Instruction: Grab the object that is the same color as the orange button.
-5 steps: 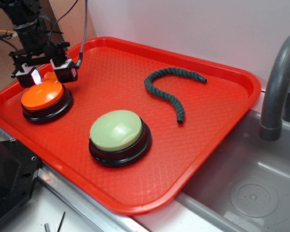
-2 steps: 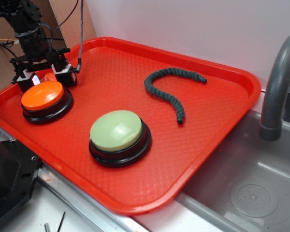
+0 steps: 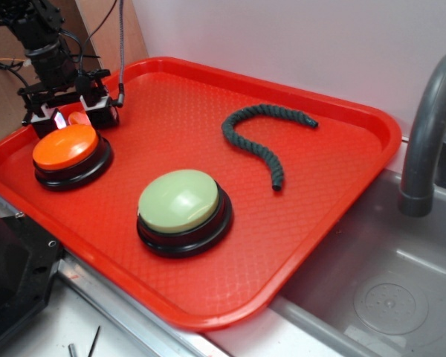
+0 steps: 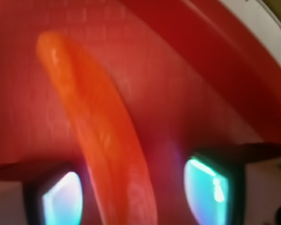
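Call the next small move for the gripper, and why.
Probably close the gripper. In the wrist view the orange piece runs between the two fingers with space on each side, so the jaws look open and straddling it. It lies on the red tray just behind the orange button.

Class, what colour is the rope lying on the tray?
Dark green rope; the exterior view shows it best.

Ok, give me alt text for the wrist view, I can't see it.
Blurry close-up: a curved orange piece lies on the red tray, running between the two fingers of the open claw, which have glowing cyan pads.
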`<state>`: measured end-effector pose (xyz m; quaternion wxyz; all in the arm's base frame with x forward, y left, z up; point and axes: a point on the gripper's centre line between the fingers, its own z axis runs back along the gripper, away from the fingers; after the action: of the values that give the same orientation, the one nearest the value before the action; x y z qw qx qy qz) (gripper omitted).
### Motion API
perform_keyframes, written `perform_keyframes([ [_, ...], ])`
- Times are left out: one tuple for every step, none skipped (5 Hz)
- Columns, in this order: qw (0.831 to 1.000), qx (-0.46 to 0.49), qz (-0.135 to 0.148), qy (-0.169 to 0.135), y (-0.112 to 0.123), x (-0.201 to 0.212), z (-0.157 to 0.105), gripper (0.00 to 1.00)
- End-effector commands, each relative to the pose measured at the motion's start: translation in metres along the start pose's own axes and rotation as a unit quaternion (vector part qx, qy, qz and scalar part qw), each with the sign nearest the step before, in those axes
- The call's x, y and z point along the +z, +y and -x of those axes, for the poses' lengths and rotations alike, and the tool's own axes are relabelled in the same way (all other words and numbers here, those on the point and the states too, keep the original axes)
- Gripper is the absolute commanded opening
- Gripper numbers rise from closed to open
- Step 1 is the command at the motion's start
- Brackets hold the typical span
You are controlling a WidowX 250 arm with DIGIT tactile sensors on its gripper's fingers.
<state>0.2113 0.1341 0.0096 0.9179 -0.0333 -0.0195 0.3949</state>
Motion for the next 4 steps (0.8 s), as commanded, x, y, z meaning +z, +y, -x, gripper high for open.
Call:
perform_keyframes([
  [1.0, 0.006, -0.028, 0.007, -0.008, -0.015, -0.008, 0.0],
  [0.999, 0.005, -0.035, 0.007, -0.014, -0.009, -0.012, 0.0],
  [0.999, -0.019, -0.033, 0.006, -0.026, 0.012, -0.008, 0.0],
  [0.999, -0.042, -0.028, -0.008, -0.043, 0.045, 0.004, 0.0],
])
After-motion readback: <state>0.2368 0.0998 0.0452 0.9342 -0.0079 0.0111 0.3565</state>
